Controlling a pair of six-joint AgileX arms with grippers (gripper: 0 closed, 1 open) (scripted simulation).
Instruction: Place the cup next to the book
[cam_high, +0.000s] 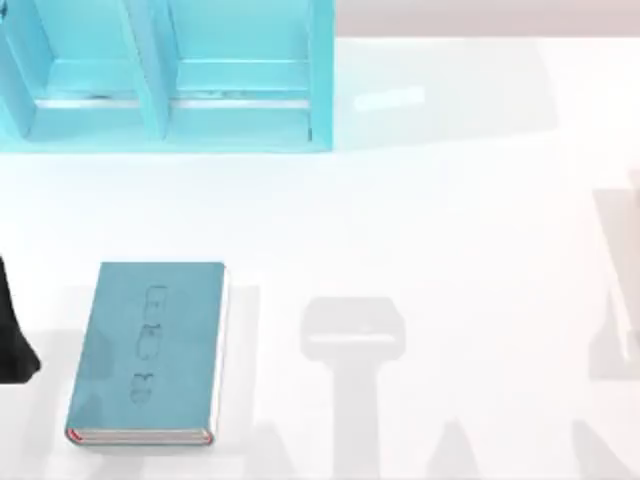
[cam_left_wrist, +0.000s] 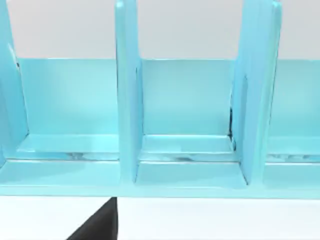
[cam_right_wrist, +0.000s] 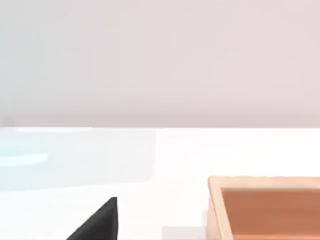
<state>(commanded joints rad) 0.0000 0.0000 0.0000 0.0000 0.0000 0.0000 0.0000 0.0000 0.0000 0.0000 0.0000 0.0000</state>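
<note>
1. Book, teal-blue, lies flat on the white table. From above it sits at about 7 o'clock. Its red trim and white page ends face 6 o'clock, and more white pages run down its 3 o'clock side. Faint marks are pressed into the cover.
2. From above, a big light-blue shelf stands at 11 o'clock, well apart from the book. Bare white table lies between them.
3. A dark bit of the left arm pokes in at 9 o'clock, just beside the book and not touching it.
4. Soft grey shadows lie on the table from 5 o'clock round to 3 o'clock.
5. The left wrist view looks right into the shelf from close up. You can see its upright walls and the floors of its boxes. A black piece of the left gripper sticks into this view. I cannot tell if that gripper is clenched or let go.
6. The right wrist view looks across the table at a plain pale wall. It brings in something new: the corner of a wooden box with an orange-brown inside, resting on the table.
7. A black piece of the right gripper shows there too. I cannot tell if it is clenched or let go.
</note>
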